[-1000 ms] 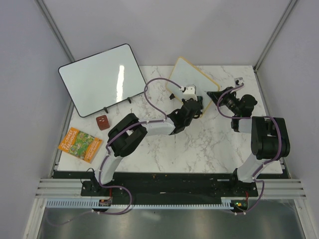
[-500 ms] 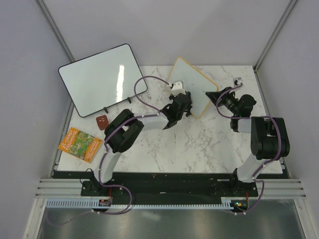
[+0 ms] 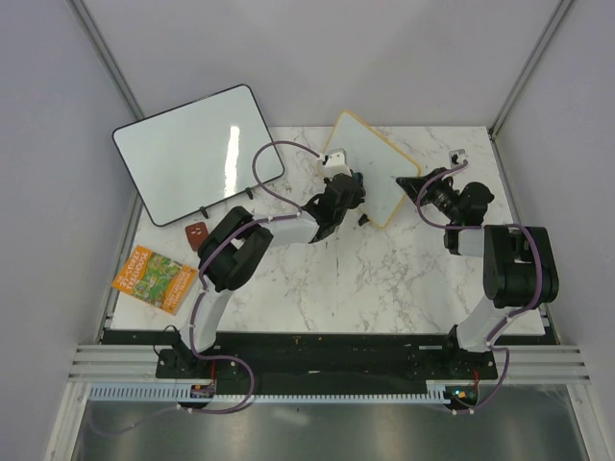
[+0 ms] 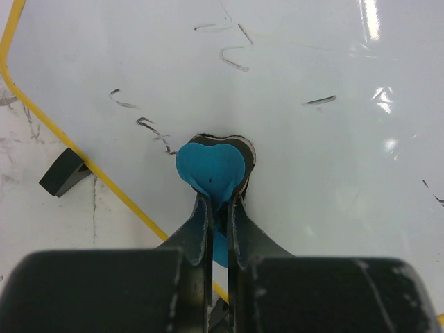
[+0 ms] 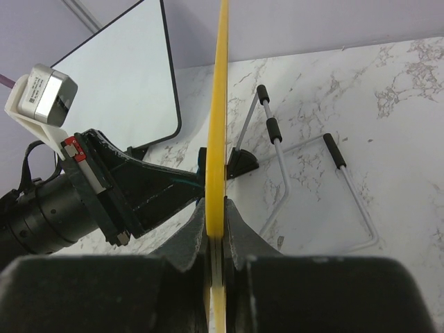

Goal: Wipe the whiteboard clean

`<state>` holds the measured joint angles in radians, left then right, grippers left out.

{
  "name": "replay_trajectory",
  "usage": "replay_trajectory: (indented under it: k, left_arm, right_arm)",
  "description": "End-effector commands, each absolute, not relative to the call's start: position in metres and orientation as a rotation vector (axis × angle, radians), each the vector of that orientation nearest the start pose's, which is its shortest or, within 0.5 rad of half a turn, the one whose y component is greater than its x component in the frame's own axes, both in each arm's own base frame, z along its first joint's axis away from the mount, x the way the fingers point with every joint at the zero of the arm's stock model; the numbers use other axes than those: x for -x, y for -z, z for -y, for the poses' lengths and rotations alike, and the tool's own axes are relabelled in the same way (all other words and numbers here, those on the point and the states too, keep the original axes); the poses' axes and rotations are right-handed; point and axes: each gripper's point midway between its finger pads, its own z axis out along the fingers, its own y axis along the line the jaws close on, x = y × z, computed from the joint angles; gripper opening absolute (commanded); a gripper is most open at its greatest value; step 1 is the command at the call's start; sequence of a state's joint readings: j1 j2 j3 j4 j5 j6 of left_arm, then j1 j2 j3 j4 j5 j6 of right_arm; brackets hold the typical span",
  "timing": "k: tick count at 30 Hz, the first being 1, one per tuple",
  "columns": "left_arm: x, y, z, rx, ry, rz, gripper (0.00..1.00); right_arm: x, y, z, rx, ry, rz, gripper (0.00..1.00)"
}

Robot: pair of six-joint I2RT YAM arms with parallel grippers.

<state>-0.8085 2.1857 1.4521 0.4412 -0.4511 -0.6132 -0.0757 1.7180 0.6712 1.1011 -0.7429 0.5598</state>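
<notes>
Marble tabletop [image 3: 384,279] carries 2 boards: 1 black-framed board [image 3: 192,154] at the far left corner and the whiteboard [image 3: 380,163], propped up at far centre, with few dark strokes, not readable. 1 booklet [image 3: 155,279] lies at the left edge, print too small. Right claw [image 5: 216,229] pinches the whiteboard's yellow rim. Left claw [image 4: 218,201], pressed together on 1 blue pad [image 4: 210,166], holds it against the whiteboard near its rim.

Bright, even light falls from above. A white streak of glare shines on the big black-framed whiteboard [image 3: 183,163], and small bright spots on the small yellow-edged whiteboard [image 4: 312,152]. Shadows are soft; the closest dark parts in both wrist views look blurry
</notes>
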Motion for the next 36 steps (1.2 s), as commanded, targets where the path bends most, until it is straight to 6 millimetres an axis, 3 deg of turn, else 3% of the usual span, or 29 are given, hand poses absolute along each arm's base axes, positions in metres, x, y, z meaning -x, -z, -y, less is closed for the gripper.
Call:
replay_trajectory:
  k: [1,10,16,18,24,30,36]
  left_arm:
    - [-0.451,-0.127,0.45,0.015,0.724,-1.842,0.02]
    - [-0.392,-0.131,0.504,-0.185,0.775,-1.84,0.02]
    - [-0.365,-0.121,0.519,-0.324,0.722,-1.891,0.02]
    - [-0.363,-0.119,0.514,-0.314,0.698,-1.895,0.02]
    - [-0.375,-0.126,0.506,-0.255,0.652,-1.884,0.02]
    - [-0.411,-0.134,0.467,-0.079,0.673,-1.902,0.02]
    - [-0.443,-0.143,0.435,-0.02,0.671,-1.893,0.02]
  right_arm:
    - [-0.416,-0.189,-0.128,0.248,-1.058,-1.557,0.0]
    - [-0.416,-0.189,-0.128,0.249,-1.059,-1.56,0.0]
    - [-0.416,-0.19,-0.128,0.251,-1.06,-1.557,0.0]
    - [-0.416,-0.19,-0.128,0.25,-1.058,-1.556,0.0]
    - [-0.416,-0.19,-0.128,0.25,-1.061,-1.557,0.0]
    - [-0.416,-0.189,-0.128,0.253,-1.056,-1.561,0.0]
    - [-0.416,-0.188,-0.128,0.253,-1.058,-1.563,0.0]
